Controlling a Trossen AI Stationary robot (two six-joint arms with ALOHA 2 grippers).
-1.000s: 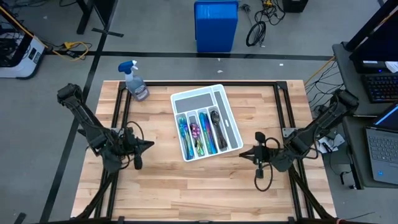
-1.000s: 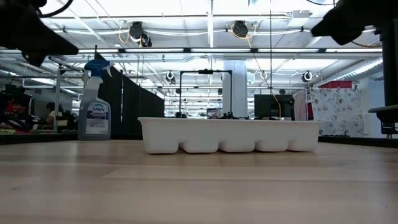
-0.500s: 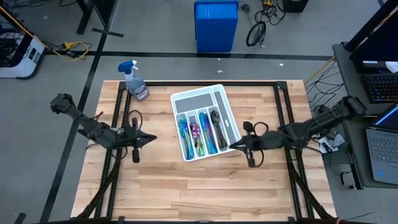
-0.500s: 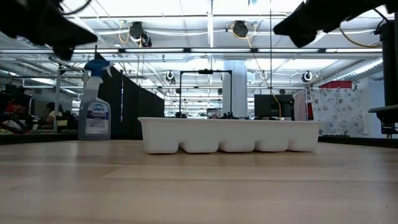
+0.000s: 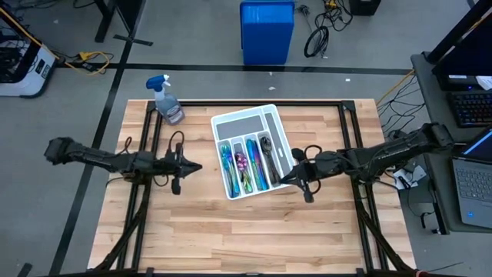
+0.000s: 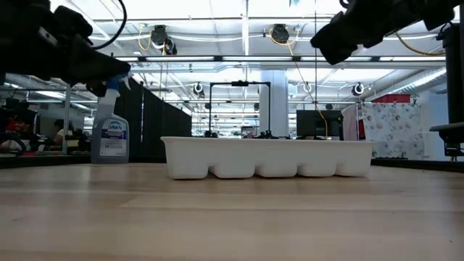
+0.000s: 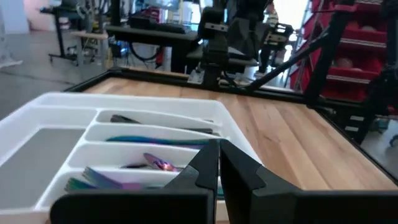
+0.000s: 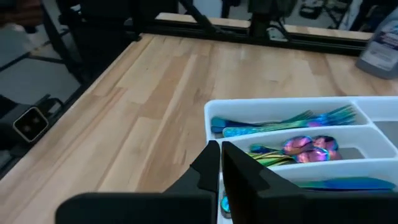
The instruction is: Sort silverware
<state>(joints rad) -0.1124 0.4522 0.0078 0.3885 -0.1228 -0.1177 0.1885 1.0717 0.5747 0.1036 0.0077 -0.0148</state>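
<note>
The silverware lies in the lengthwise slots of a white tray [image 5: 286, 151] at the table's middle: blue-teal forks [image 5: 226, 163], purple spoons [image 5: 241, 162], blue knives [image 5: 254, 168] and dark spoons [image 5: 266, 148]. My left gripper [image 5: 198, 167] is shut and hangs above the wood, left of the tray and pointing at it. In its wrist view the shut fingers [image 7: 219, 163] aim at the tray [image 7: 56, 112]. My right gripper [image 5: 283, 181] is shut and hovers by the tray's near right corner, above it. Its wrist view shows the forks [image 8: 292, 121] and spoons [image 8: 305, 147] past the fingertips [image 8: 220, 163].
A spray bottle [image 5: 167, 100] stands at the table's far left corner. Black frame rails [image 5: 146, 146] run along the left, right and far sides. A blue bin [image 5: 267, 31] sits on the floor beyond the far edge. Bare wood [image 5: 246, 231] fills the near half.
Both arms have swung inward toward the tray. My left gripper has gone toward the table's right and far edge and turned to point at the tray. My right gripper has gone toward the table's left, up to the tray's near right corner. Both stayed shut.
</note>
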